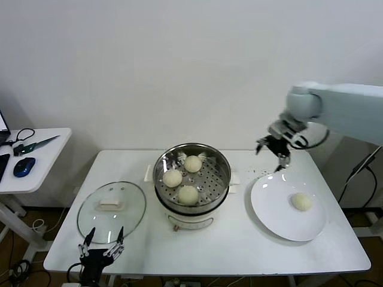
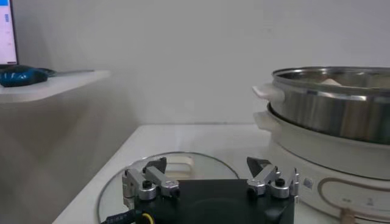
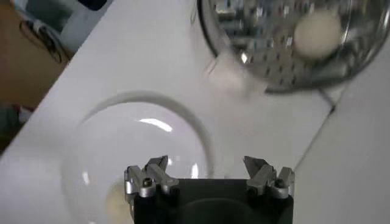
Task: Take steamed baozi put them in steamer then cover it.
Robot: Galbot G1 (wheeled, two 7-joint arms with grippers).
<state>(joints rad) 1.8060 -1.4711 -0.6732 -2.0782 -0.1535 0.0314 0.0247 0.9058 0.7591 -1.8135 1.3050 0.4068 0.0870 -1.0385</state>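
The steel steamer stands mid-table on its white base and holds three baozi on the perforated tray. A fourth baozi lies on the white plate at the right. The glass cover with its white handle lies flat on the table left of the steamer. My right gripper is open and empty, in the air above the plate's far edge; its wrist view shows the plate, the plate baozi and one baozi in the steamer. My left gripper is open and empty at the table's front left, just before the cover.
A side table at the far left carries a blue mouse, scissors and a knife. The white wall is close behind the table. The steamer's side rises to the right of my left gripper.
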